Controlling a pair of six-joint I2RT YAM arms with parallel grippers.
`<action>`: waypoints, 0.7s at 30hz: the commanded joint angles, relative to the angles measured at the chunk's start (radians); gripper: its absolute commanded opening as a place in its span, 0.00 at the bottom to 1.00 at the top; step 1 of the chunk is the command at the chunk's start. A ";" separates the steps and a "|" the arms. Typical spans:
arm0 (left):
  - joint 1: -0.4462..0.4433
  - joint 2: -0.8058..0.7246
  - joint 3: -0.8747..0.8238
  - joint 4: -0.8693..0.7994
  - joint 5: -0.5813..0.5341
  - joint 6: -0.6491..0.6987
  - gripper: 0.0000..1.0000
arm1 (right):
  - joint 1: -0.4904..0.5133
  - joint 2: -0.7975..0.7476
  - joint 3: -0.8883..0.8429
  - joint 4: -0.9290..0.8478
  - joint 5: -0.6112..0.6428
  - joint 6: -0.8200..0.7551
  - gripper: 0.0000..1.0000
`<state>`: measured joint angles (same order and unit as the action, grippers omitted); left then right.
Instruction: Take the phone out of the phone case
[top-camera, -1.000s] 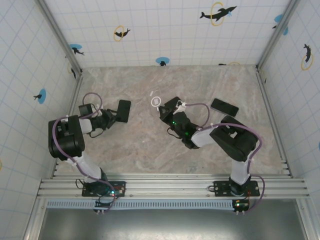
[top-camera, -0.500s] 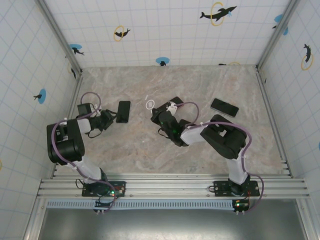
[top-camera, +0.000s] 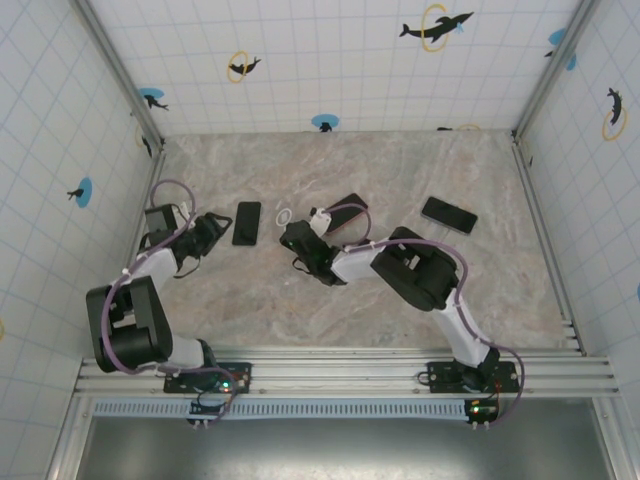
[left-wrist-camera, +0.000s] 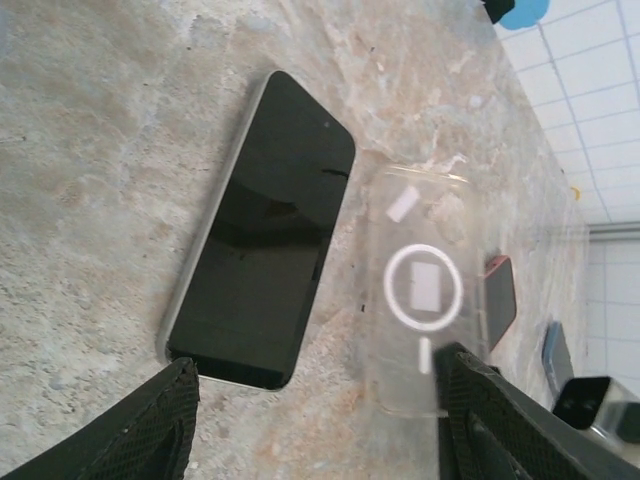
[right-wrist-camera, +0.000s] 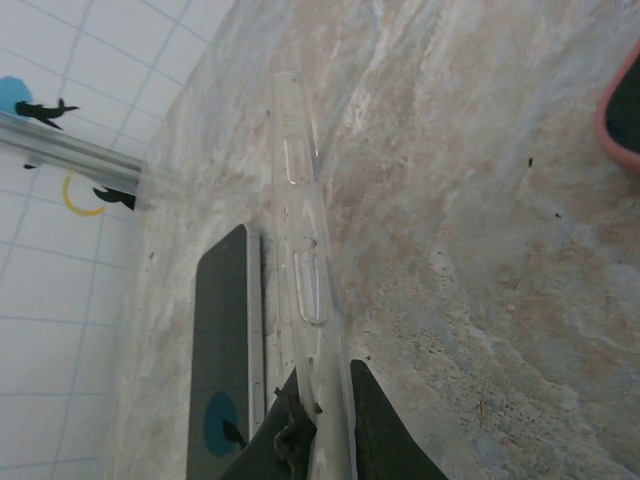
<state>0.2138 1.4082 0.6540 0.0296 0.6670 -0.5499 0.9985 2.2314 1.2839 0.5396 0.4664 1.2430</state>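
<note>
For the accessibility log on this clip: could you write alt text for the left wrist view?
A bare black phone lies screen-up on the marble table, with an empty clear case bearing a white ring beside it. The left end effector frames the bottom edge, its fingers spread open.

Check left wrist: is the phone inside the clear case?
No, the phone lies bare on the table beside the empty clear case.
</note>
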 joint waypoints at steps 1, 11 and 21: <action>-0.012 -0.039 -0.024 -0.016 0.021 -0.015 0.71 | 0.018 0.041 0.066 -0.047 0.018 0.040 0.00; -0.015 -0.043 -0.030 -0.008 0.035 -0.020 0.72 | 0.029 0.077 0.084 -0.042 -0.032 0.092 0.14; -0.016 -0.029 -0.022 0.000 0.040 -0.022 0.73 | 0.041 0.064 0.064 -0.007 -0.054 0.017 0.33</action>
<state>0.2028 1.3808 0.6327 0.0303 0.6895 -0.5682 1.0290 2.2807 1.3399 0.5201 0.4007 1.2930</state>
